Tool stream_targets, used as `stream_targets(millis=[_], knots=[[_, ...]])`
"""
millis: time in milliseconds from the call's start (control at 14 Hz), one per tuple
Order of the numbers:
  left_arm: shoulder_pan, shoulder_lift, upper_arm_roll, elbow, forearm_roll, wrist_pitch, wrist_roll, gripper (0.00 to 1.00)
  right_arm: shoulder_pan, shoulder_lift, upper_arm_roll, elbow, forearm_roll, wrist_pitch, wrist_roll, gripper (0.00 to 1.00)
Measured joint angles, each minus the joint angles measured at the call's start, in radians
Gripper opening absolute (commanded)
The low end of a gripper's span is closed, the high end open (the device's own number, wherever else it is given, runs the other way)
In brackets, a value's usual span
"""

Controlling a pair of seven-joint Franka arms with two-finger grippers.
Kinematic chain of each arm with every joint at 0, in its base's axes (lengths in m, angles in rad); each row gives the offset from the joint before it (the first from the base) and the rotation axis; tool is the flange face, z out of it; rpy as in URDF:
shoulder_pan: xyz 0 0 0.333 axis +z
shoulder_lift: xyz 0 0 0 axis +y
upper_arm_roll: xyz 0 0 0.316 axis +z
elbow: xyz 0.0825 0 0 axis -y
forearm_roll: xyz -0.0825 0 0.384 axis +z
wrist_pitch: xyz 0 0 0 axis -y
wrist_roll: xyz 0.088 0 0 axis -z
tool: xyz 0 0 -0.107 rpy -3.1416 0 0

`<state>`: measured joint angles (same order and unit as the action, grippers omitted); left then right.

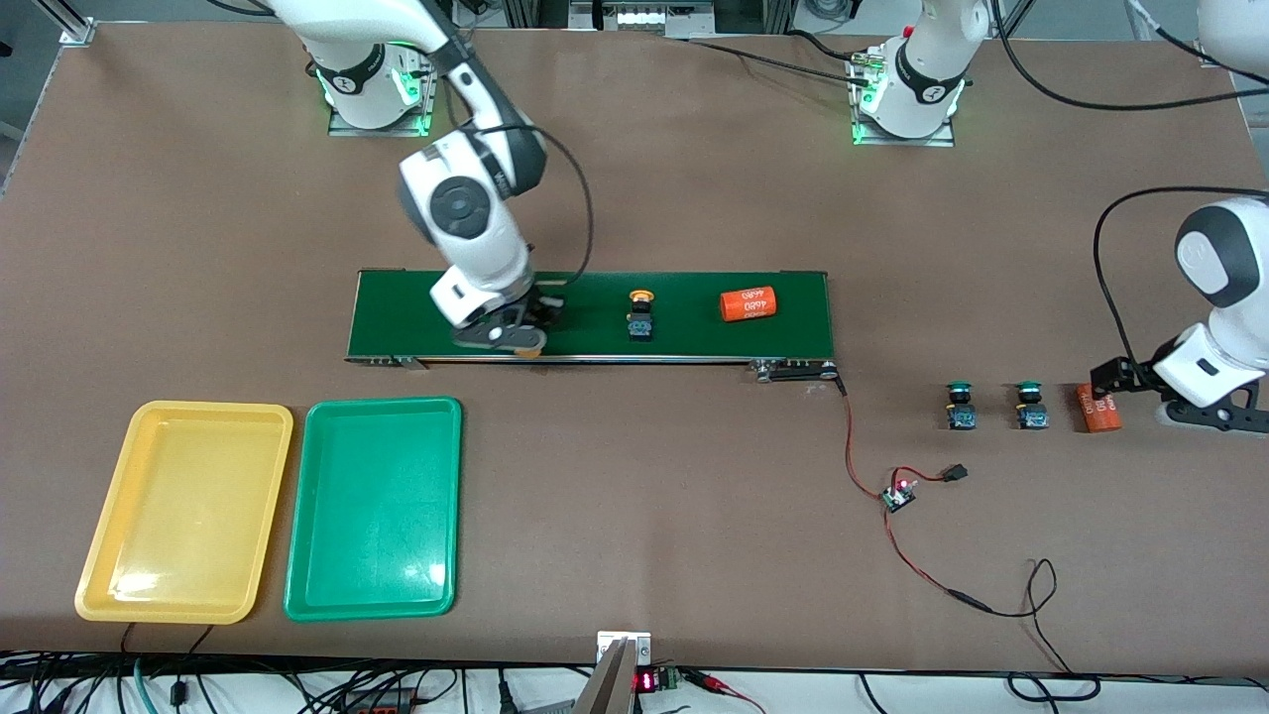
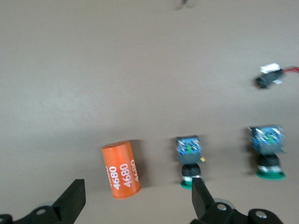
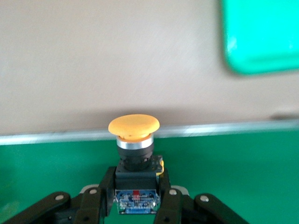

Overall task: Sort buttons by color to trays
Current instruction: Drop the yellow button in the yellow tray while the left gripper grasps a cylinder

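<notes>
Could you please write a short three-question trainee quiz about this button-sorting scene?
1. True or false: the right gripper is shut on a yellow-capped button on the conveyor belt.
2. Both trays, yellow and green, hold: A) nothing B) one button each.
3. Fill in: the open left gripper hovers over an orange ____.

Key: 1 true; 2 A; 3 cylinder.

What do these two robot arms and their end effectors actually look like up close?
Both arms are glossy white with rounded joints and dark grey round joint caps, on bases that glow green. A black cable loops along the right arm. The right end effector and the left end effector are black, each with two angular fingers; silver screws show on the linkages. Black cables trail from the left arm's base.
</notes>
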<state>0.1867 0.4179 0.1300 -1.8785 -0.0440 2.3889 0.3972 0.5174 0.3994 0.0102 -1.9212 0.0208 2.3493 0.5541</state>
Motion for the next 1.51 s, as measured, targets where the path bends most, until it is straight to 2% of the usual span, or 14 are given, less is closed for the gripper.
stream_targets(millis=[143, 287, 502, 717, 788, 860, 932, 1075, 1218, 1290, 1505], knots=[[0.000, 0.062, 0.010, -0.002, -0.037, 0.037, 0.000, 1.00, -0.120, -0.026, -0.025, 0.081, 0.000, -0.113, -0.199, 0.05], [-0.001, 0.115, 0.019, -0.002, -0.038, 0.131, 0.000, 1.00, -0.247, -0.038, -0.031, 0.155, 0.000, -0.199, -0.367, 0.05], [-0.003, 0.156, 0.046, -0.001, -0.038, 0.185, 0.000, 1.00, -0.398, -0.033, -0.034, 0.190, 0.000, -0.229, -0.572, 0.06], [-0.002, 0.190, 0.070, -0.002, -0.038, 0.184, 0.000, 1.00, -0.540, 0.023, -0.036, 0.204, -0.001, -0.224, -0.773, 0.07], [-0.002, 0.208, 0.072, -0.002, -0.039, 0.185, -0.001, 0.83, -0.582, 0.055, -0.037, 0.222, -0.001, -0.216, -0.843, 0.07], [-0.003, 0.224, 0.072, -0.002, -0.040, 0.186, -0.005, 0.57, -0.616, 0.093, -0.037, 0.244, -0.001, -0.200, -0.898, 0.07], [-0.005, 0.237, 0.072, -0.002, -0.041, 0.189, -0.012, 0.39, -0.641, 0.133, -0.037, 0.267, -0.001, -0.172, -0.938, 0.07], [-0.008, 0.244, 0.071, 0.003, -0.041, 0.193, -0.017, 0.17, -0.665, 0.201, -0.037, 0.299, -0.002, -0.083, -0.992, 0.07], [-0.007, 0.242, 0.073, 0.021, -0.041, 0.193, -0.017, 0.10, -0.676, 0.251, -0.037, 0.312, -0.023, 0.011, -1.011, 0.08], [-0.007, 0.241, 0.074, 0.033, -0.041, 0.193, -0.017, 0.10, -0.685, 0.271, -0.037, 0.314, -0.037, 0.046, -1.012, 0.10], [-0.008, 0.226, 0.075, 0.075, -0.041, 0.159, -0.017, 0.10, -0.710, 0.304, -0.037, 0.318, -0.046, 0.095, -1.025, 0.28]])
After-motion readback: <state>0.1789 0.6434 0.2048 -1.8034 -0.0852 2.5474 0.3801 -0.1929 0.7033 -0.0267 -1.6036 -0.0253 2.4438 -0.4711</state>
